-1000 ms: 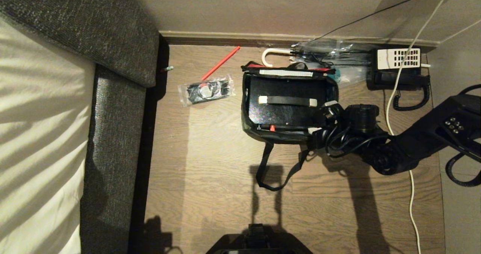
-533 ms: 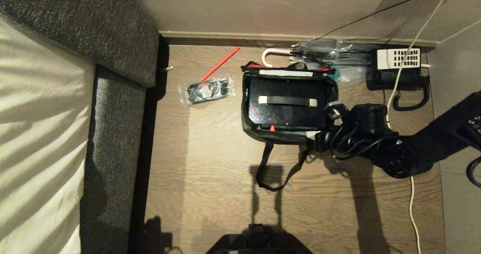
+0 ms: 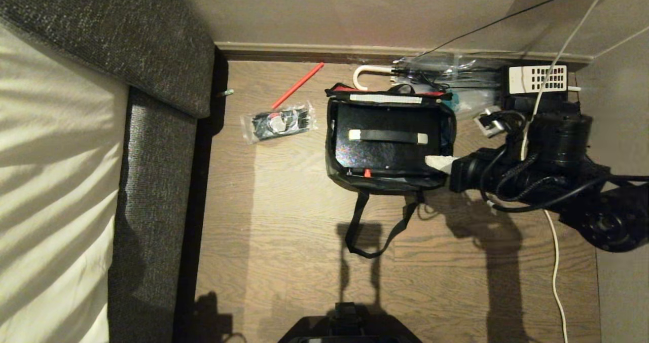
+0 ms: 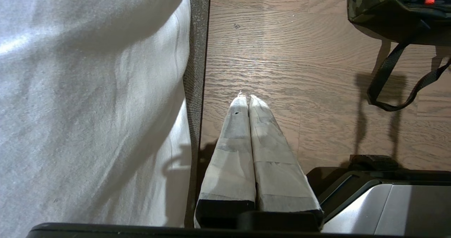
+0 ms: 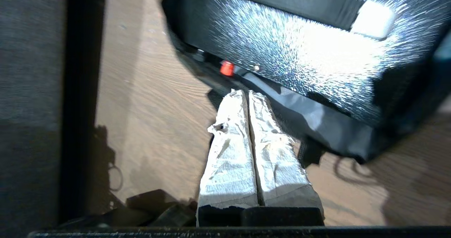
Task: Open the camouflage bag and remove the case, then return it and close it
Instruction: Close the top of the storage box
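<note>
Rose beside the camouflage bag (image 3: 390, 185) since a second ago, right gripper (image 3: 437, 162) pinched shut and empty by its near right corner, case (image 3: 388, 142) lying inside the open bag, so probably closing next, needing a grab of the flap.

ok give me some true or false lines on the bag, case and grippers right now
1. The case lies inside the open bag. True.
2. The right gripper grips the case's strap handle. False: it is shut on nothing, at the bag's right edge, apart from the handle.
3. The left gripper is shut, over bare floor beside the bed. True.
4. The telephone sits on the case. False: it stands on the floor by the wall, right of the bag.
5. The bag's strap trails on the floor. True.
</note>
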### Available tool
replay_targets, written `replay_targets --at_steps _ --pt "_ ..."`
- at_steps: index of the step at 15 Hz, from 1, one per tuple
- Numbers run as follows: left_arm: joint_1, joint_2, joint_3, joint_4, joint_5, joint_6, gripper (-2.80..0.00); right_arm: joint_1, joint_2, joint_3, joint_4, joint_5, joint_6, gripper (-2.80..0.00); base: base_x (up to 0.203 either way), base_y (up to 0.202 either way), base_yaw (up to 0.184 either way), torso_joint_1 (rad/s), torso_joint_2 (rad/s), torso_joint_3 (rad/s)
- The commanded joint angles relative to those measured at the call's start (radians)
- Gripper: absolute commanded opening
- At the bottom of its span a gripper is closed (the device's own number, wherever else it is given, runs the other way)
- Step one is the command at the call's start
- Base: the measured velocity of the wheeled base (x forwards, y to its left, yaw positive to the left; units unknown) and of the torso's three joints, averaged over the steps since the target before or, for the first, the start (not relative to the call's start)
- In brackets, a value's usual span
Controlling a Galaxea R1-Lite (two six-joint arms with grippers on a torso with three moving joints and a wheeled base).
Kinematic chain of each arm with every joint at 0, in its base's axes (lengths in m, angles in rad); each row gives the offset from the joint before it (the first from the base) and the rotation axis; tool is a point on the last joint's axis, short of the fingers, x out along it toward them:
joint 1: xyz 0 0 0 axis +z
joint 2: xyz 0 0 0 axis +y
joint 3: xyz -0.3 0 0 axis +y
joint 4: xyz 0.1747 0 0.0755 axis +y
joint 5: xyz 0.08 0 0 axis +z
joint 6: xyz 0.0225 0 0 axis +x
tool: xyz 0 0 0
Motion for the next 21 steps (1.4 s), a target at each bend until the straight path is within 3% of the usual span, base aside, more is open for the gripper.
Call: replay_targets --at_steps 1,3,5,14,17,21 --pt "-0.001 0.0 0.002 0.0 -0.001 -0.001 -2.8 -0.005 -0.204 0.087 0.001 -0.022 -0.008 -2.8 0.0 0.0 0.0 0.0 0.0 0.0" --pt "-0.001 0.0 0.002 0.0 -0.001 0.0 -2.8 -0.031 -0.348 0.183 0.034 -0.147 -0.051 -2.8 0.0 0.0 0.0 0.0 0.0 0.0" --pt "0.001 0.0 0.002 0.0 -0.001 0.0 -2.8 -0.082 -0.51 0.278 0.11 -0.2 -0.088 -2.8 0.0 0.0 0.0 0.0 0.0 0.0" --pt "0.0 0.0 0.002 0.0 -0.001 0.0 -2.8 -0.266 -1.488 0.589 0.848 -0.184 -0.061 -2.8 0.0 0.0 0.0 0.0 0.0 0.0" --pt "0.0 0.0 0.002 0.0 -0.001 -0.001 -2.8 -0.287 -1.585 0.734 0.92 -0.252 -0.077 -2.8 0.0 0.0 0.0 0.0 0.0 0.0" --pt "-0.001 0.0 0.002 -0.002 -0.001 0.0 -2.8 -0.273 -1.732 0.728 0.936 -0.272 -0.073 -2.8 0.0 0.0 0.0 0.0 0.0 0.0"
